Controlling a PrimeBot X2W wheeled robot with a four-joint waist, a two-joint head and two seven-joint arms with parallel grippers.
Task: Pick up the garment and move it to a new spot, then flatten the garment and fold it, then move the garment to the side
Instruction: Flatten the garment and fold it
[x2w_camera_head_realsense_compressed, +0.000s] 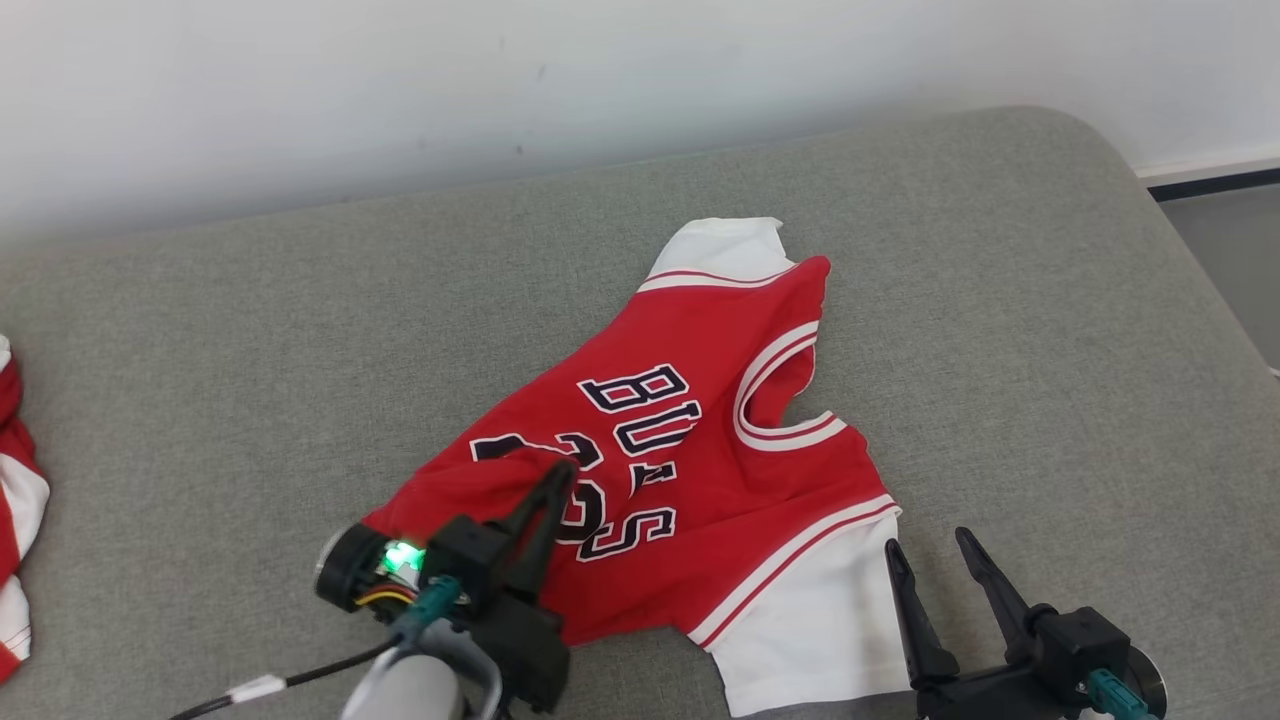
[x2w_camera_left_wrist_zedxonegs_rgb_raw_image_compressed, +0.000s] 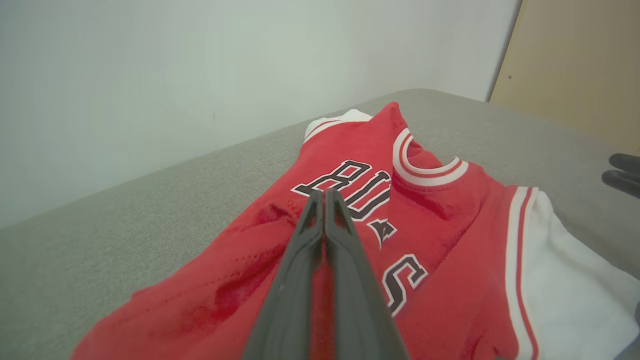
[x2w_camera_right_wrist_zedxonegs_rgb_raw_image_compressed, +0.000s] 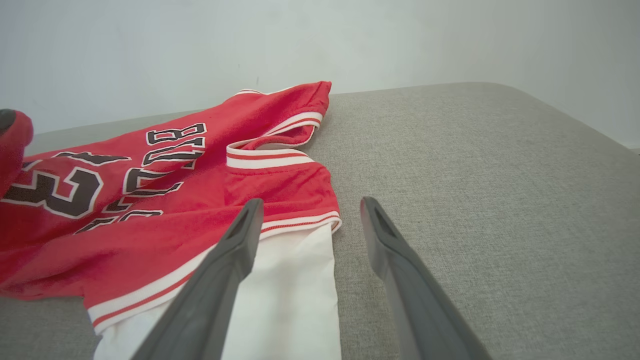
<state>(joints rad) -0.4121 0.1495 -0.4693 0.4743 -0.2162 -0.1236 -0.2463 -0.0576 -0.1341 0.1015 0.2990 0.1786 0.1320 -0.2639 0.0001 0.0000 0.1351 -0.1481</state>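
- Flattening looks to be the step in hand: the garment (x2w_camera_head_realsense_compressed: 700, 340), a red jersey with white sleeves, lies rumpled at the middle of the head view on the grey cushion (x2w_camera_head_realsense_compressed: 300, 350), collar toward the right, lettering creased.
- At the lower left of the head view, the left gripper (x2w_camera_head_realsense_compressed: 560, 468) has its fingers pressed together over the jersey's lower body near the hem. Whether a fold of cloth is pinched between them I cannot tell.
- At the lower right, the right gripper (x2w_camera_head_realsense_compressed: 926, 540) stands with fingers spread wide and holds nothing. In its wrist view one finger is over the near white sleeve (x2w_camera_right_wrist_zedxonegs_rgb_raw_image_compressed: 295, 290), the other over bare cushion.
- To do this well, I judge the right gripper should close on the sleeve edge low against the cushion, taking one layer only. It should then draw toward the lower right while the left anchors the hem, so tension runs across the creased lettering.
- Pulls should be slow and level; the knit looks soft and light, and a lift would likely drag the whole jersey instead of spreading it.
- The far sleeve (x2w_camera_head_realsense_compressed: 720, 248), upper middle, lies partly under the red body and will want its own tug.
- A second red-and-white cloth (x2w_camera_head_realsense_compressed: 15, 500) at the left edge lies well apart; keep clear of it.
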